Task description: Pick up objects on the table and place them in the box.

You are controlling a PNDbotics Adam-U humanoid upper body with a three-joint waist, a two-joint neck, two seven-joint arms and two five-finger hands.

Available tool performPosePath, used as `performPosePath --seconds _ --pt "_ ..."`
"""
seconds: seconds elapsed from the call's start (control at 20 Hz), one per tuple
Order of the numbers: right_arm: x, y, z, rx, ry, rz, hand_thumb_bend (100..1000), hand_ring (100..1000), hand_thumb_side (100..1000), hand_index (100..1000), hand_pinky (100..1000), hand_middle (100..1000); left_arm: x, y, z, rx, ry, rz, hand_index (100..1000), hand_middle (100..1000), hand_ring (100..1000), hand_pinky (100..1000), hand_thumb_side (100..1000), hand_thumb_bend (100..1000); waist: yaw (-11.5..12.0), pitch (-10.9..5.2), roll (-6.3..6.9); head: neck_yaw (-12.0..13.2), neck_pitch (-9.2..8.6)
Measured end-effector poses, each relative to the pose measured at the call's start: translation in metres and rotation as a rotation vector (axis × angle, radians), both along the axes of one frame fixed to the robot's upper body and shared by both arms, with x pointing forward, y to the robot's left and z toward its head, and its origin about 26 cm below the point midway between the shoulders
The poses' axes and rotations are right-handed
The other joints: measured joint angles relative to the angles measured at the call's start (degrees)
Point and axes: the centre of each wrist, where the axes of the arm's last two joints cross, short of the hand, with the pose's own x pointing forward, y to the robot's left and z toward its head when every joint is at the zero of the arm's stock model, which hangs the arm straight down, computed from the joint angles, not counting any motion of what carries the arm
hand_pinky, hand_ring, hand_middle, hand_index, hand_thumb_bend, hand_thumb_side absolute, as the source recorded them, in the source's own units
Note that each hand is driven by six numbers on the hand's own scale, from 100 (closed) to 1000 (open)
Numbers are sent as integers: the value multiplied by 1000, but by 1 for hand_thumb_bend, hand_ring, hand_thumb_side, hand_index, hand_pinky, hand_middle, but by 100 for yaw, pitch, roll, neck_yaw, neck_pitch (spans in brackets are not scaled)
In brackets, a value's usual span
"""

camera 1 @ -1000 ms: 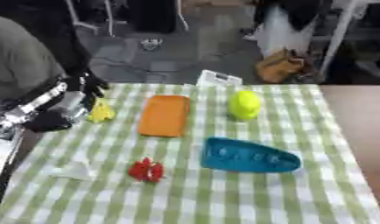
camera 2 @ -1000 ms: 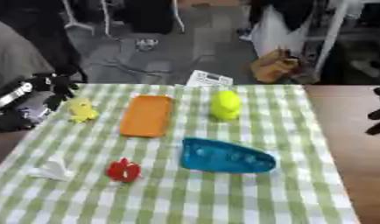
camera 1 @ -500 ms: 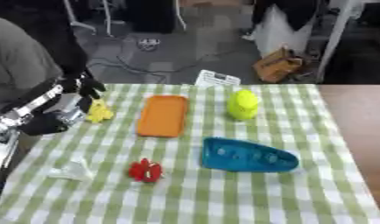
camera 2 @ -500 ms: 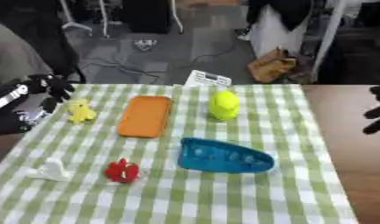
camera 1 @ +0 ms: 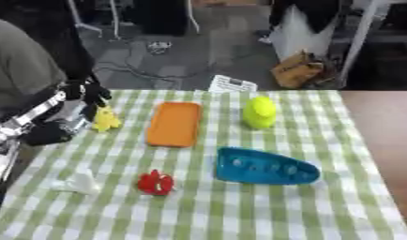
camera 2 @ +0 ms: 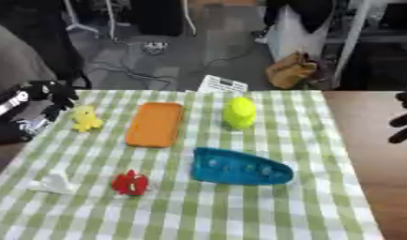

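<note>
My black left hand (camera 1: 84, 92) hovers open at the table's left edge, its fingers hanging just above and left of a small yellow toy (camera 1: 105, 119). On the green checked cloth lie a flat orange tray (camera 1: 174, 123), a yellow-green rounded object (camera 1: 259, 111), a blue oblong container (camera 1: 264, 166), a small red object (camera 1: 156, 183) and a white object (camera 1: 75, 182). Only the dark fingers of my right hand (camera 2: 400, 118) show at the right edge, spread and holding nothing, off the cloth.
A white printed card (camera 1: 231, 84) lies at the table's far edge. Bare brown tabletop (camera 1: 379, 122) runs along the right of the cloth. Beyond the table are a grey floor with cables, a brown bag (camera 1: 298, 70) and chair legs.
My left hand has stayed still near the yellow toy. The objects on the cloth lie where they were.
</note>
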Motion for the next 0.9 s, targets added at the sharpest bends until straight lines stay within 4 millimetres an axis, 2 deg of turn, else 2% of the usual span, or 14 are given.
performPosePath --seconds 0.2,0.3,0.4,0.55,0.6,0.85,0.9 --pt "0 0 0 0 1 0 100 592 710 698 492 734 0 0 0 -2 -1 0 876 721 676 637 691 100 0 0 0 0 -1" --pt "0 0 0 0 1 0 100 592 710 698 492 734 -1 0 0 -2 -3 0 876 723 677 639 662 100 0 0 0 -1 -1" --pt "0 0 0 -1 1 0 100 592 710 698 492 734 -2 1 0 -1 -2 2 901 755 710 661 663 100 0 0 0 -11 -1" --pt "0 0 0 -1 1 0 100 592 710 698 492 734 -5 4 0 20 4 22 905 758 713 663 662 100 0 0 0 -25 -1" --pt "0 0 0 -1 1 0 100 592 710 698 492 734 -7 6 0 28 4 31 923 780 735 672 622 100 0 0 0 -27 -3" --pt "0 0 0 1 2 -3 100 592 712 698 491 734 -29 29 -8 66 22 125 919 784 729 669 577 100 23 5 0 -81 -36" --pt "0 0 0 1 2 -4 100 592 712 698 491 734 -34 35 -11 67 21 154 917 787 729 671 542 100 25 5 0 -94 -47"
